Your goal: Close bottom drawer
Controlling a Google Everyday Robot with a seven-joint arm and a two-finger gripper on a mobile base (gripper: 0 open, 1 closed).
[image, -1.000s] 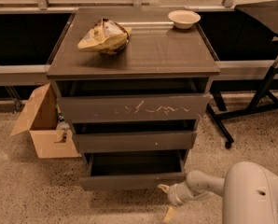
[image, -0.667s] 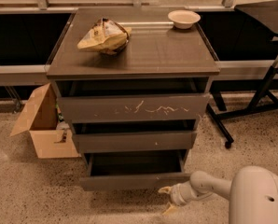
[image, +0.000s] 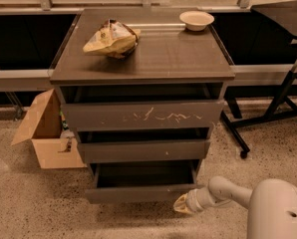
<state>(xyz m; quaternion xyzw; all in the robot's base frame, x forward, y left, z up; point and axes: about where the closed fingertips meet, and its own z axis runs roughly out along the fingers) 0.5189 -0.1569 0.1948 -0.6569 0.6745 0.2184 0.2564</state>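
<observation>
plain dark grey-brown wooden bottom drawer (image: 138,193) stands pulled out, closing not done; yellow-tipped gripper (image: 182,204) at its front corner (clenched or released, cannot tell).

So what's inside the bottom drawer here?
The bottom drawer is pulled out; the part of its inside that shows looks dark and bare. Its rear is hidden under the middle drawer. The gripper is at its front right corner.

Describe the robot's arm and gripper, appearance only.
The arm is smooth, rounded, off-white tubing ending in a ribbed wrist. The gripper, at the right front corner of the bottom drawer, is pale yellow. No cables show.
</observation>
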